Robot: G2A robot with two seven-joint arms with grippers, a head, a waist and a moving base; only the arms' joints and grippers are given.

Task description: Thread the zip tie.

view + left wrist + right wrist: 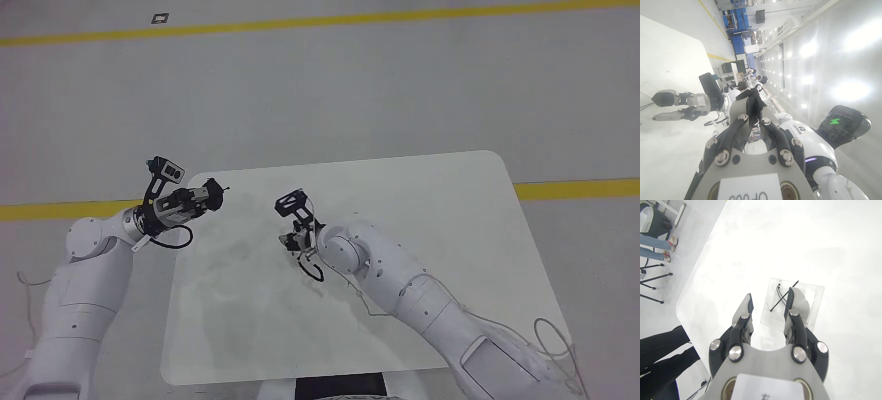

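So from the top view, the left gripper (213,193) hangs right at the left edge of the white table (450,200). The right gripper (290,240) sits over the table's middle-left part, and the two are near each other but apart.

The right wrist view adds the good stuff. Below the right gripper (770,293) there's a clear tray (819,291) lying flat on the table (772,237), with three black zip ties (780,298) inside it, a straight one crossing two curved ones. The pincer is spread wide with nothing in it. One finger (789,300) covers part of the crossed ties from the camera's angle, and you can't tell if it's touching them.

The left wrist view fills in the other arm. The left gripper (752,94) has its fingers pressed together at the tips, and whether anything thin is pinched between the dark pads can't be made out. Farther off in that same view is the right gripper (652,109), seen from the side, fingers clearly parted and tips pointed down at the table.
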